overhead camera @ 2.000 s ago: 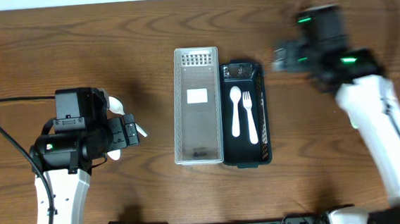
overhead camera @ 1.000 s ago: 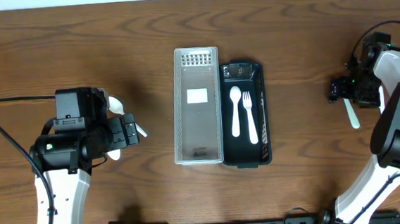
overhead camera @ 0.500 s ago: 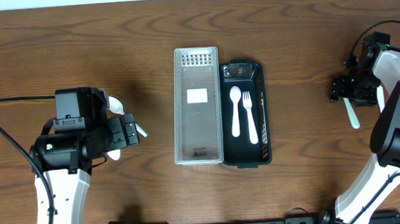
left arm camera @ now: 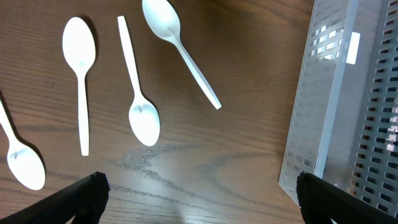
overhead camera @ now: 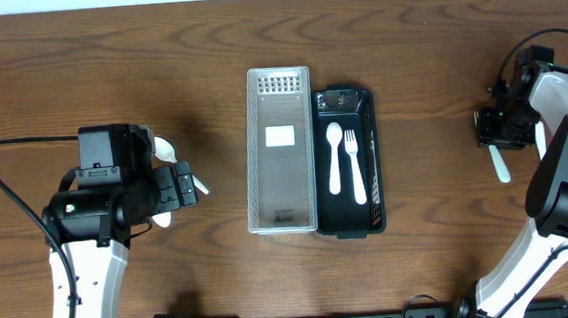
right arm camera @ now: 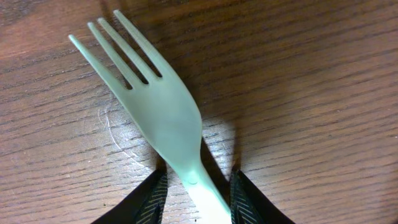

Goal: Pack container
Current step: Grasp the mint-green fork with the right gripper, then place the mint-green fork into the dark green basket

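White fork (overhead camera: 501,167), right edge of frame: right gripper (right arm camera: 198,196) jaws straddling neck, gaps visible. Left gripper (left arm camera: 200,190) jaws spread wide.

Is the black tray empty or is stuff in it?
Not empty. A spoon and a fork lie side by side inside the black tray.

The overhead camera looks straight down from high above the table (overhead camera: 156,48), the clear container (overhead camera: 281,149) near the middle of its view. The left wrist camera looks down from mid height just left of that container, sharing its perforated wall and the white spoons (left arm camera: 140,93) with the overhead view; the right wrist camera sits very close to the table far right of it, sharing only the fork (right arm camera: 165,118)
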Tool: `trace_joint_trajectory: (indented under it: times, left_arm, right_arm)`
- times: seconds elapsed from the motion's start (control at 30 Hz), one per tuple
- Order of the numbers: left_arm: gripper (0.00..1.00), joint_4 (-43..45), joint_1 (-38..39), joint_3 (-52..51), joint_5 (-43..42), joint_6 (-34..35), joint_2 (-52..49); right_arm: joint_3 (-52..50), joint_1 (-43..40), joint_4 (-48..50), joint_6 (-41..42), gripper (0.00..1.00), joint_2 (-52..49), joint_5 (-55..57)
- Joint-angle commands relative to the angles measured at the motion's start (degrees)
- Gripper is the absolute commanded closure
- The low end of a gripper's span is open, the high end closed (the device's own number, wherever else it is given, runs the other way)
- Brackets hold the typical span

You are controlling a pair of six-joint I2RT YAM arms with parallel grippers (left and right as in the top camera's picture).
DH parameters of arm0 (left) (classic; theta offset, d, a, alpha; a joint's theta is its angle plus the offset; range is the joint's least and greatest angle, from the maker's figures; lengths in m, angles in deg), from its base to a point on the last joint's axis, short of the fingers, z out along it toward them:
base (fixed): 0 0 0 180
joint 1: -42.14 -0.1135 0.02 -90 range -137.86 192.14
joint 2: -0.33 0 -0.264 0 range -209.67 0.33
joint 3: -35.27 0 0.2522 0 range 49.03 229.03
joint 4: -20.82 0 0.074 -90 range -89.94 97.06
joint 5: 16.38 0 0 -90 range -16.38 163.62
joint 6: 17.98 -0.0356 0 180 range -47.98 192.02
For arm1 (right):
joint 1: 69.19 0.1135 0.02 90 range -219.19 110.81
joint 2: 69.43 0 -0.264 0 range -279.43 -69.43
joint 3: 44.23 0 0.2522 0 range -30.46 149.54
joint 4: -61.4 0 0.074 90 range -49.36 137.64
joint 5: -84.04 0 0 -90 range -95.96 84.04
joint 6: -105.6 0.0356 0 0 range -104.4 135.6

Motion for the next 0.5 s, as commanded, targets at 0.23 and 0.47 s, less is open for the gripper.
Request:
trace_joint_trajectory:
  times: [0.23,0.47]
  left_arm:
    - [0.02,-0.11,-0.28,1.31,0.48,-0.50,-0.11]
    - [0.02,-0.11,-0.28,1.31,0.50,-0.50,-0.11]
  right_arm:
    - [-0.37,0.11,0.13,-0.09,0.73,-1.09,-1.18]
    - [-0.37,0.09,-0.04,-0.09,0.89,-1.09,-1.18]
